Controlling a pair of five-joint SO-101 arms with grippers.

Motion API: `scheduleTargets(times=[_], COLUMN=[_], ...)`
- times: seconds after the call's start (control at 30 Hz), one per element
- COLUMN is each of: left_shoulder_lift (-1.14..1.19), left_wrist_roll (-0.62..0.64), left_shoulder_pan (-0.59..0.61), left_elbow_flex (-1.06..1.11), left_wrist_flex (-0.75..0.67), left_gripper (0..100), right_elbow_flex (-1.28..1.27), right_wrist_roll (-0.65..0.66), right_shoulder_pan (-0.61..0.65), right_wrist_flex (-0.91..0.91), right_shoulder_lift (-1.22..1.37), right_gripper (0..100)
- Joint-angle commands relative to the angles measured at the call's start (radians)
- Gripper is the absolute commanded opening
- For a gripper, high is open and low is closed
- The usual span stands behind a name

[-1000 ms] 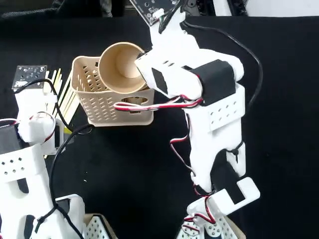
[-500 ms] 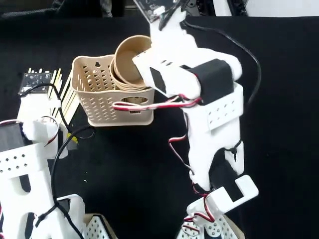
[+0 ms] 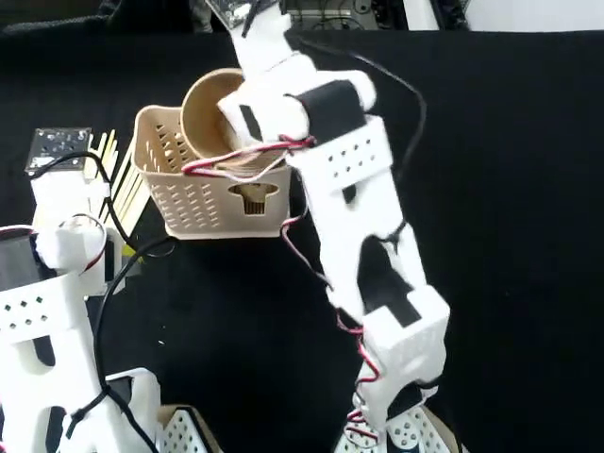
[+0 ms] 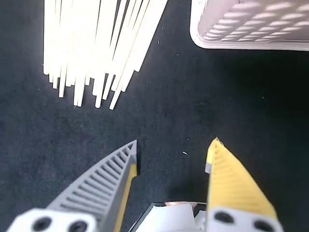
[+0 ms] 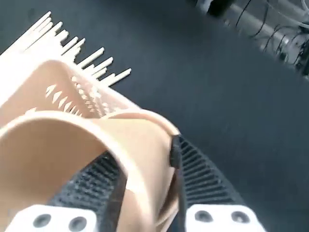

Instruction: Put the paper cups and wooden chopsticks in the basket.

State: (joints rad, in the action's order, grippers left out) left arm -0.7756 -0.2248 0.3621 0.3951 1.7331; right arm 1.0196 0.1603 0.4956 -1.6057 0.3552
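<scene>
Two claws are at work, and the cup-placing step is judged to be in hand. Closest in, the right claw [image 5: 142,150] is seen easing open on a paper cup [image 5: 72,140]; the cup's wall is still between the jaws, one jaw apparently inside the mouth and the other on the outside. It is a nested stack, not one cup alone. Just beyond the fingertips the basket [image 5: 63,87] is found, its open top right under the tilted cup; from the high view the cup [image 3: 212,118] is seen leaning over the basket [image 3: 203,198], its lower part apparently already within the walls. Farther past the basket, away from this claw, the wooden chopsticks [image 5: 82,58] are laid on the black table [image 5: 203,72].

Over at the left claw [image 4: 174,142], the jaws are held spread wide with nothing between them but bare table; a little ahead of the fingertips the chopsticks [image 4: 96,48] are lying in a loose bundle, untouched; off to one side ahead, the basket's wall [image 4: 251,29] is seen.

Next, a small drop and a full release would seem to be called for on the right, with the cup's tilt watched so the rim is not caught; then the chopsticks are left to be gathered, likely by the spread left claw.
</scene>
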Motion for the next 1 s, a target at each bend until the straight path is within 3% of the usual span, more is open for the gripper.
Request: scheduleTargets(times=[0.0, 0.17, 0.33, 0.53, 0.7, 0.97], left_shoulder_lift=[-0.012, -0.002, 0.091, 0.519, 0.881, 1.343], left_wrist_roll=[0.000, -0.002, -0.058, -0.140, -0.212, -0.187], left_shoulder_pan=[0.007, 0.012, 0.137, 0.354, 0.357, 0.298], left_elbow_flex=[-0.047, -0.088, -0.180, -0.450, -0.742, -1.133], left_wrist_flex=[-0.005, -0.009, 0.026, 0.026, 0.026, 0.026], left_gripper=[23, 23, 24, 24, 24, 24], right_elbow_flex=[0.174, 0.320, 0.349, 0.349, 0.349, 0.259], right_wrist_roll=[-0.002, 0.002, 0.140, 0.169, 0.166, 0.167], right_shoulder_pan=[0.017, 0.008, 0.040, -0.014, -0.086, -0.127], right_wrist_flex=[-0.021, -0.155, -0.153, -0.157, -0.160, -0.160], right_shoulder_lift=[-0.015, -0.019, -0.125, -0.199, -0.205, -0.208], right_gripper=[9.4, 9.5, 9.4, 9.3, 9.3, 9.3])
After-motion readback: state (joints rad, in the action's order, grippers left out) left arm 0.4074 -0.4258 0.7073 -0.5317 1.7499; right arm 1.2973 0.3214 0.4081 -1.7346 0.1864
